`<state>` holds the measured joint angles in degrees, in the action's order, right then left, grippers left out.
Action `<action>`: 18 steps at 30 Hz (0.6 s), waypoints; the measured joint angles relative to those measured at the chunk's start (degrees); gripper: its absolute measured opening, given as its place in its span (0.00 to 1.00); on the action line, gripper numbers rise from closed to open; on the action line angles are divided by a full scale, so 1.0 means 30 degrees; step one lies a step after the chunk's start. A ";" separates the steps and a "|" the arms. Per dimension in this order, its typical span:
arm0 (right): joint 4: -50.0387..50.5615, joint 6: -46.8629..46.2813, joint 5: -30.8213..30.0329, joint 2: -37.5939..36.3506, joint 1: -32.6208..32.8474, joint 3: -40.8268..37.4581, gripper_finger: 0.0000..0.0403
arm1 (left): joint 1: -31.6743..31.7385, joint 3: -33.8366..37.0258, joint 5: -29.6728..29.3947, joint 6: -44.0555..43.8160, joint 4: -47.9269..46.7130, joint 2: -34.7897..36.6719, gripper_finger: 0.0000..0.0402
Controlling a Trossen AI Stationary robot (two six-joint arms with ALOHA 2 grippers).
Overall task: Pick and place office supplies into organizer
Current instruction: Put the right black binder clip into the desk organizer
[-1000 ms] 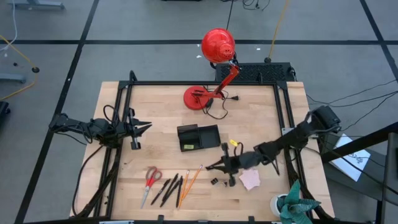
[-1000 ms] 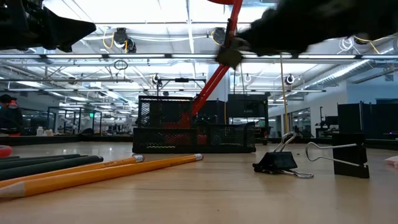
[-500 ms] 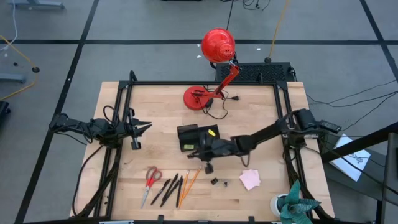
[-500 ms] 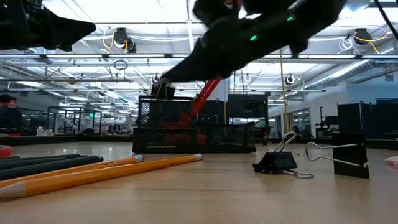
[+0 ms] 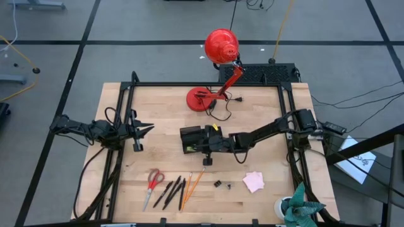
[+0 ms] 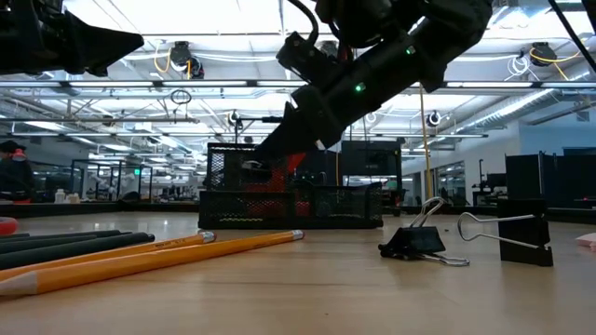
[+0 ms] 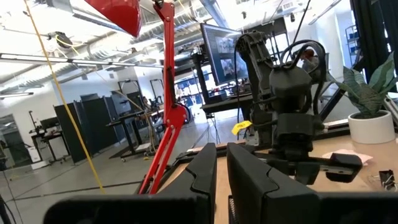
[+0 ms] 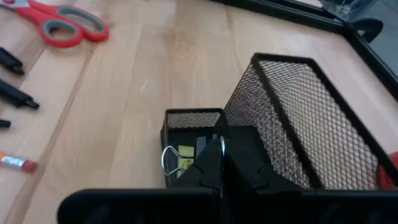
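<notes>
One clip (image 8: pixel 171 158) pinched in closed R gripper (image 5: pixel 206 142) over organizer (image 5: pixel 191 133) rim; L gripper (image 5: pixel 142 130) nearly closed, empty.

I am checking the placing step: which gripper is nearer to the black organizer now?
The right. The right gripper hangs over the organizer, shut on a binder clip. The left gripper waits apart from it, at the table's left side.

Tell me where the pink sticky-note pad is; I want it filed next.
In the high view the pink sticky-note pad lies toward the table's front right, just right of the two binder clips.
</notes>
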<state>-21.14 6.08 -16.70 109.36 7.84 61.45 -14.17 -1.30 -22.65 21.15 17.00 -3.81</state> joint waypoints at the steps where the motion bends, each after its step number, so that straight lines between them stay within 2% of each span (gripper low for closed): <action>1: 0.0078 -0.0029 0.0003 0.0000 0.0000 0.0000 0.00 | 0.0001 0.0000 0.0000 0.0000 0.0004 -0.0002 0.12; 18: 0.1479 -0.0728 -0.0429 -0.0007 -0.0177 -0.0015 0.00 | -0.0001 0.0000 0.0000 0.0058 0.0004 -0.0001 0.12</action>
<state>-16.70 3.90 -17.99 109.34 7.30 61.41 -14.17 -1.30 -22.65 21.32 17.02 -3.81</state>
